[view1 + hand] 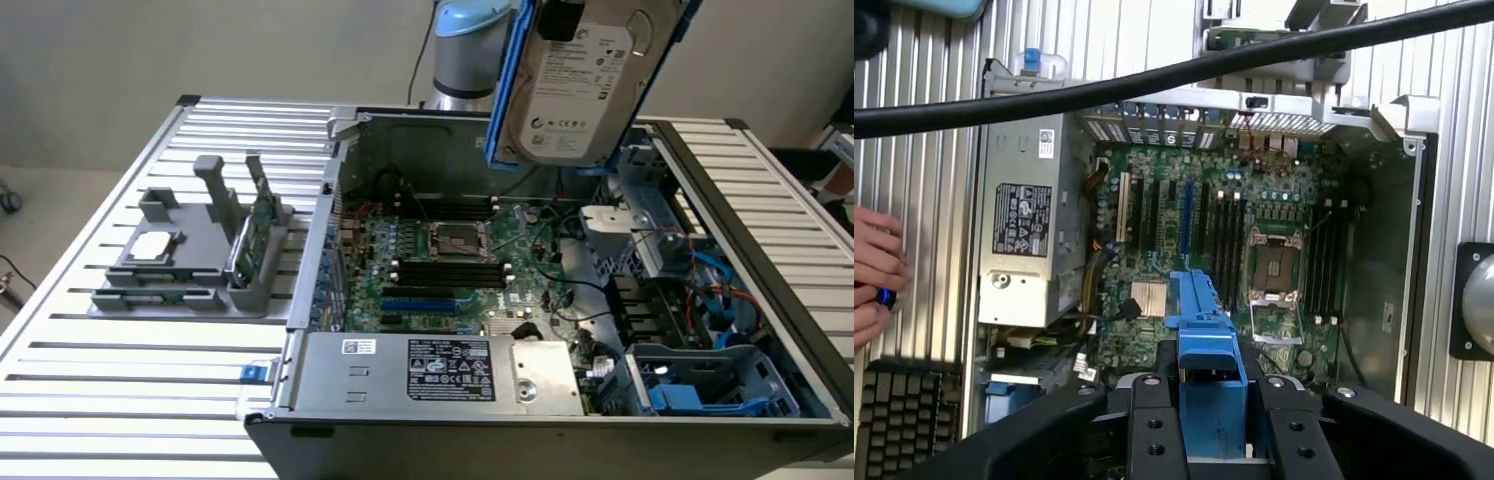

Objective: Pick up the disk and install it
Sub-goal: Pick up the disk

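The disk (581,85), a silver-grey hard drive with a white label in a blue carrier (509,90), hangs upright above the back right of the open computer case (310,250). My gripper (562,18) holds it from above. In the wrist view, the black fingers (1154,425) are shut on the blue carrier (1204,330), and my gripper (1212,405) looks down onto the motherboard (1214,230). The drive cage (661,215) runs along the case's side at the exterior view's right, below the disk.
A grey fixture (187,280) on the slatted table (134,400) holds a square silver chip (154,245) and a green card (247,245). The power supply (441,370) fills the case's front left. A person's hand (874,275) rests beside the case. A black cable (1154,80) crosses the wrist view.
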You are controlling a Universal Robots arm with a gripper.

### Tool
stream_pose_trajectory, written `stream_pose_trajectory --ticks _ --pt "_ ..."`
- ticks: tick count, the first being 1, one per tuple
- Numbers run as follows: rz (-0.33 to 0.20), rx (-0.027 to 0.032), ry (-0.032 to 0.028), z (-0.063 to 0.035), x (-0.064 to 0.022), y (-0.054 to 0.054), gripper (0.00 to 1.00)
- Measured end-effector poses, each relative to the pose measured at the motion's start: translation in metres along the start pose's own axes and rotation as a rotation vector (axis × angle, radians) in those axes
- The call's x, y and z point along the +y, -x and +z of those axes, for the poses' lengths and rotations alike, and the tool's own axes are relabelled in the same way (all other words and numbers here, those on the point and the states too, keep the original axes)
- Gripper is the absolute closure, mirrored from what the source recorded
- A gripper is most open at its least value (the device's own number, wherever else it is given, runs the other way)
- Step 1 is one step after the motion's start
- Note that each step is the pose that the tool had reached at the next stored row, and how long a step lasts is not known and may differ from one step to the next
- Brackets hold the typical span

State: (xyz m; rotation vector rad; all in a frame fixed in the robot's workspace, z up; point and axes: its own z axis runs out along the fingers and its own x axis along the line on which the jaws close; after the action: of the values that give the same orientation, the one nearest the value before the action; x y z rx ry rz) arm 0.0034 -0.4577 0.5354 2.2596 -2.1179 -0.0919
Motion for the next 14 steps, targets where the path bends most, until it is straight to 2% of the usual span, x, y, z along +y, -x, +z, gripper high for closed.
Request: stream_pose_trajectory --ticks 14 --pt "0.000 0.0000 0.0027 -0.0043 -0.0528 -0.029 0.67"
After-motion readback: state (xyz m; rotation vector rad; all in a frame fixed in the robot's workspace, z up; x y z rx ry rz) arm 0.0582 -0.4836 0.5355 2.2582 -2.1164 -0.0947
